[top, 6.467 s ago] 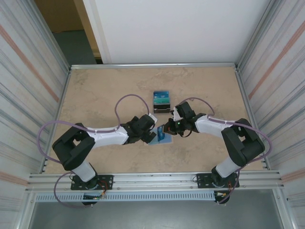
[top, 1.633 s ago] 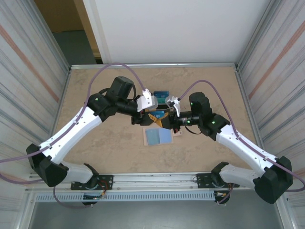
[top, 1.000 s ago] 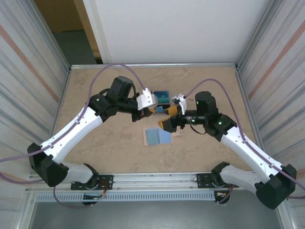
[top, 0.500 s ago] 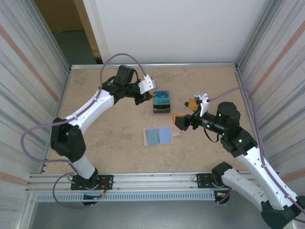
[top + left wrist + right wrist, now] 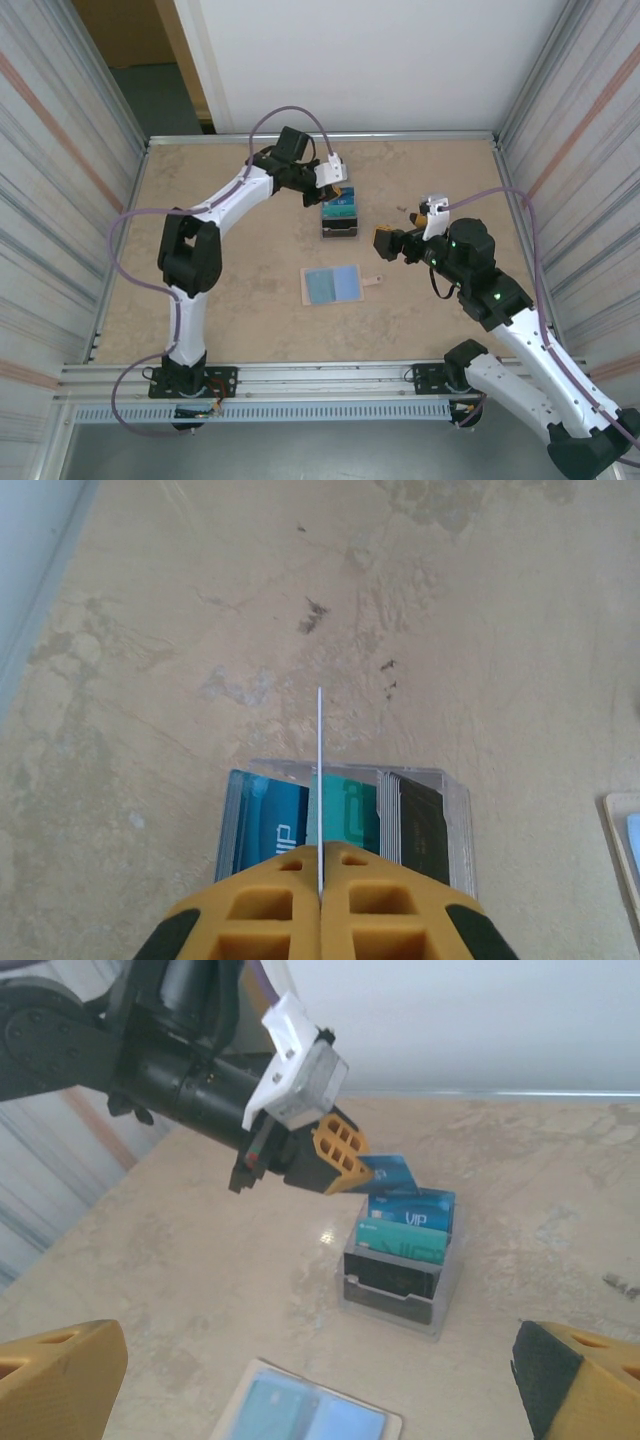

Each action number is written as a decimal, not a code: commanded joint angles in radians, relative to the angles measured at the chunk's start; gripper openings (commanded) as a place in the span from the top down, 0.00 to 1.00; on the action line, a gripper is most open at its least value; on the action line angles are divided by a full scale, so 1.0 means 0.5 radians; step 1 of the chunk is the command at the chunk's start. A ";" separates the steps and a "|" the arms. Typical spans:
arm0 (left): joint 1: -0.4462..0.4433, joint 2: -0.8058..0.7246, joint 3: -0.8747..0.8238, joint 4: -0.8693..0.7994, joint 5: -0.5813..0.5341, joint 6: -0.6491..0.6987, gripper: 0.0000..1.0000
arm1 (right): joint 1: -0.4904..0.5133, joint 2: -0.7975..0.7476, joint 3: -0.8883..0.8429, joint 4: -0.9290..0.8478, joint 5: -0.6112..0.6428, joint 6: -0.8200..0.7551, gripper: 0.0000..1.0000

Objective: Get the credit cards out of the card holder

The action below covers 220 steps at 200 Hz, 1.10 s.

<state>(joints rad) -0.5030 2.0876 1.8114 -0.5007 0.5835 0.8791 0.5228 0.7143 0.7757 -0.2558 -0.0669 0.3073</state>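
Top external: nearest the arm bases, a flat pale tray (image 5: pixel 304 287) lies on the table (image 5: pixel 234 280), two blue credit cards (image 5: pixel 333 284) side by side on it. Beyond, to the right, the right gripper (image 5: pixel 401 229) hangs with jaws spread wide, nothing between them. Farther, the clear card holder (image 5: pixel 340 230) stands upright with more cards inside. Farthest, the left gripper (image 5: pixel 335 187) hovers over the holder's far end, clamped on one blue card (image 5: pixel 393 1172), which appears edge-on in the left wrist view.

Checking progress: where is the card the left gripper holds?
Right wrist view, near centre: the credit card is pinched in the left gripper, just over the card holder on the table's far half.
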 commanded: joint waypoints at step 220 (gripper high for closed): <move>0.064 0.499 0.363 -0.106 -0.093 0.174 1.00 | -0.010 0.036 -0.079 0.069 0.143 0.122 0.01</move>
<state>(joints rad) -0.4774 2.3058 1.9648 -0.5285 0.5568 0.9649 0.5228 0.7269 0.7357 -0.2543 0.0067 0.3412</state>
